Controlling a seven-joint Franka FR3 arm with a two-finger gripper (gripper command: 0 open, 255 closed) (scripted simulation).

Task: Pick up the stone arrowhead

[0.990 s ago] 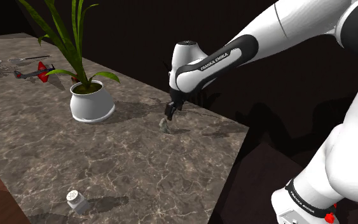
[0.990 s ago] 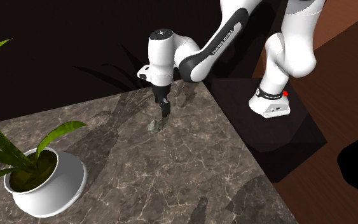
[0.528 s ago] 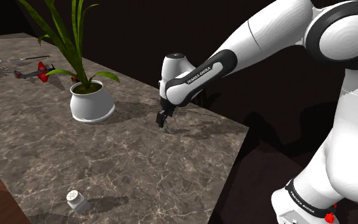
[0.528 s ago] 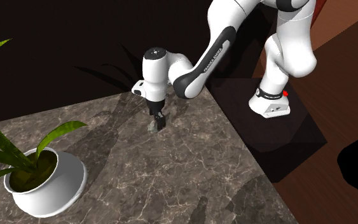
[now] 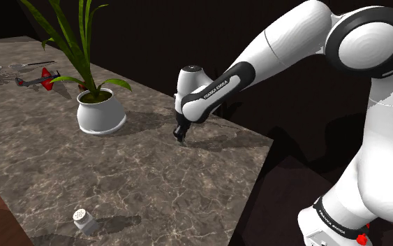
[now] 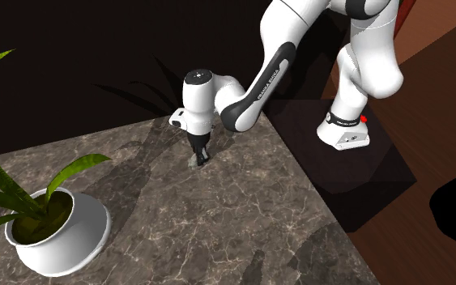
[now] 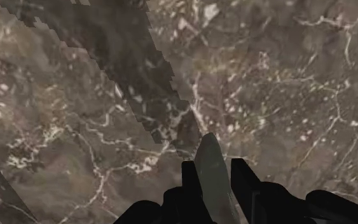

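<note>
As the grey stone arrowhead (image 7: 210, 158) rests on the marbled tabletop (image 7: 285, 83), my gripper (image 7: 213, 168) stands low over it, fingers clasped on its flanks, ready, I judge, for lifting.

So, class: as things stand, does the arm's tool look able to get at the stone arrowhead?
Probably yes: the tool is down at the marbled tabletop, its fingers closely flanking the grey arrowhead, apparently gripping it. Nothing stands in the way.
</note>
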